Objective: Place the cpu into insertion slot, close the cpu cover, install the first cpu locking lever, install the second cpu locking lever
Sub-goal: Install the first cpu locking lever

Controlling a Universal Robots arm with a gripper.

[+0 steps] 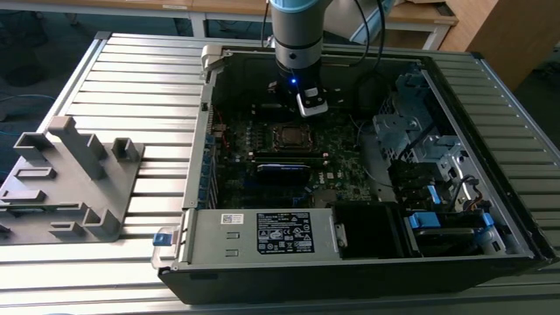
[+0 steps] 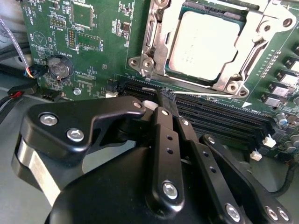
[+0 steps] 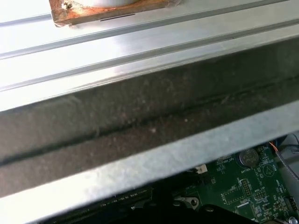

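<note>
Where the second wrist view looks closest, the gripper (image 2: 161,95) stands with its black fingers (image 2: 164,135) pressed together on nothing, tips over the long memory slots (image 2: 219,119). Just beyond them one cpu (image 2: 203,44) sits seated in the insertion slot (image 2: 205,82), framed by the cpu cover (image 2: 159,42) lying flat around it. One round coin battery (image 2: 60,67) shows to the side. From the exterior view comes what the wrist cameras lack: the whole computer case (image 1: 188,190), one labelled power supply (image 1: 262,233), and one grey fixture (image 1: 75,180) on the slatted table (image 1: 131,79).
</note>
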